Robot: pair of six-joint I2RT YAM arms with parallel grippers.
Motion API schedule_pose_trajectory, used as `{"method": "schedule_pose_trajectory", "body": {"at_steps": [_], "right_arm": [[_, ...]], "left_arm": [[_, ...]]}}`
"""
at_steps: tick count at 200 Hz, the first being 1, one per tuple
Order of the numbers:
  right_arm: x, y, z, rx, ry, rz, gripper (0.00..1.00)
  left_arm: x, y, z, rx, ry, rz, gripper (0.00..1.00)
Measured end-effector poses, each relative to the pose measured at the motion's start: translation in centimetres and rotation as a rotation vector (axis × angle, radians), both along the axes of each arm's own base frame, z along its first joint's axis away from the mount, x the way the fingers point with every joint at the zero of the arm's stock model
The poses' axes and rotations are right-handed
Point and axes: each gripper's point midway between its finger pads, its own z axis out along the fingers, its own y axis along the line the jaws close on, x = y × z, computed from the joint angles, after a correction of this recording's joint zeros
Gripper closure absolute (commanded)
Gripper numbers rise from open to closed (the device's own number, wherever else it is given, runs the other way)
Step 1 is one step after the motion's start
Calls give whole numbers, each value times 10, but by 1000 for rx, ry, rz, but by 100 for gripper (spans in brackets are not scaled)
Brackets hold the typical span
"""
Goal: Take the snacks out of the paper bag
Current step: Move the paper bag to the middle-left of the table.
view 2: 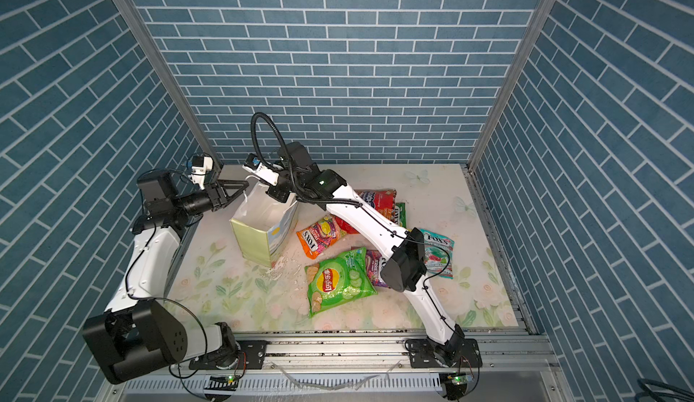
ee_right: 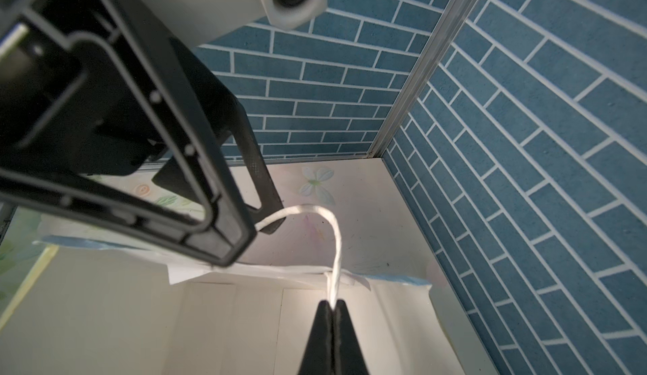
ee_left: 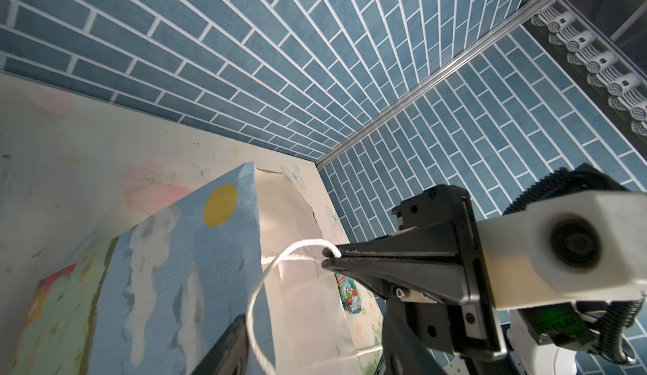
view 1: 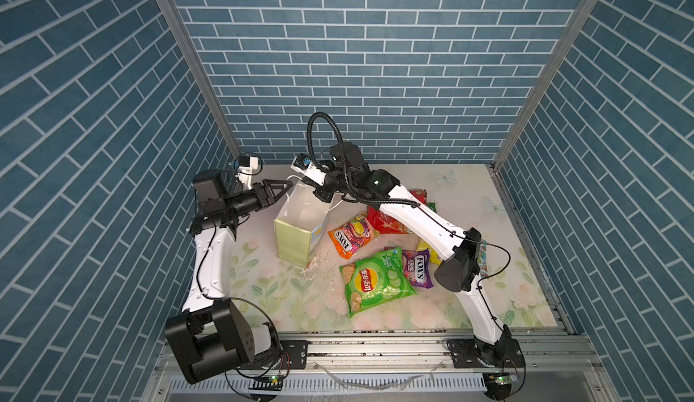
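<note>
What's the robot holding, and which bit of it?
The paper bag, by its white cord handle, pinched in the right gripper. The left gripper is open.

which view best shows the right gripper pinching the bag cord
Right wrist view: right gripper shut on the cord handle, close up. Left wrist view shows it side-on; in both top views the arm hides it.

We find the paper bag [view 1: 294, 240] upright and open: pale green sides, sky print, white interior, one white cord handle [ee_right: 308, 209] lifted above the rim. Seven packets lie flat outside it, to its right. The orange Fox's packet [view 1: 351, 235] is nearest, with the large red packet [view 2: 379, 198] and small green packet [view 2: 400, 214] behind. The green Lay's packet [view 1: 375, 281] lies in front, touching the purple Fox's packet [view 1: 418, 270]. The yellow packet [view 1: 424, 248] and teal-white packet [view 2: 437, 255] are farthest and partly hidden.
</note>
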Motion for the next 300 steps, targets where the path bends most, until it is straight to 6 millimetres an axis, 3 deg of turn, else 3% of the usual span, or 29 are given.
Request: {"method": "schedule_pose_trajectory", "body": {"at_steps": [39,72,98,145,161,214,261,300], "right_arm": [[0,0,0,1,2,2,100],[-1,1,0,9,20,5,100],[-4,2,0,16,35,15,100],[-13,4,0,33,86,50,100],[-18,3,0,36,111,64,95],[-34,-5,17,74,179,89,76],[-38,-7,31,110,201,93,69],[-47,-19,64,174,197,87,67]], "left_arm": [[8,14,7,3,-20,72,42],[10,34,4,72,-4,232,42],[-1,48,7,166,-5,366,41],[-32,66,33,336,-43,540,40],[-38,69,33,366,-26,560,40],[-44,67,27,392,40,537,39],[-48,62,29,390,32,515,39],[-54,67,26,437,51,538,40]]}}
